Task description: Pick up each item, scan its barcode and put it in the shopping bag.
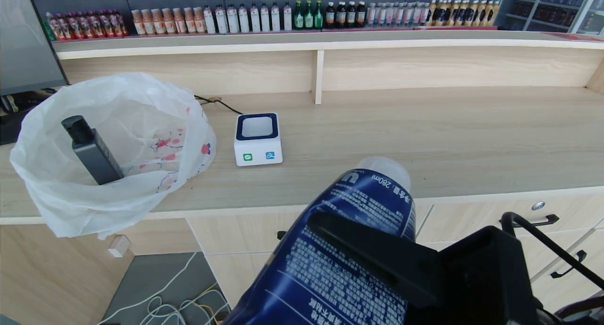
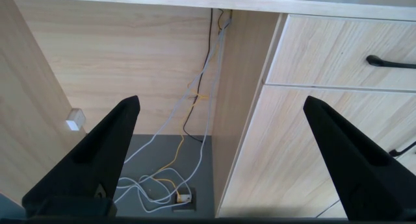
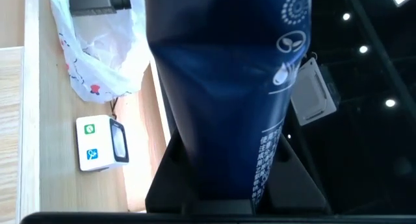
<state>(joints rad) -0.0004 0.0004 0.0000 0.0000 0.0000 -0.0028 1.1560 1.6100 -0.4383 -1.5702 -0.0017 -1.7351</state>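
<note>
Cargo: dark blue plastic bottle with clear cap (image 1: pixel 358 197) clenched in right gripper (image 3: pixel 231 185), raised short of wooden counter (image 1: pixel 424 136), cap pointing right of white box scanner with blue-rimmed window (image 1: pixel 258 138), likely lining up a scan | white plastic shopping bag (image 1: pixel 155 103) open beside scanner for a short drop, grey bottle (image 1: pixel 92 150) inside | left gripper (image 2: pixel 221 104) released, parked below counter

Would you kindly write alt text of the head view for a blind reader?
The right gripper holds a dark blue bottle with a clear cap close to the camera, before a light wooden counter. On the counter stand a white box scanner with a blue-rimmed window and, to its left, a white plastic shopping bag holding a dark grey bottle.
</note>
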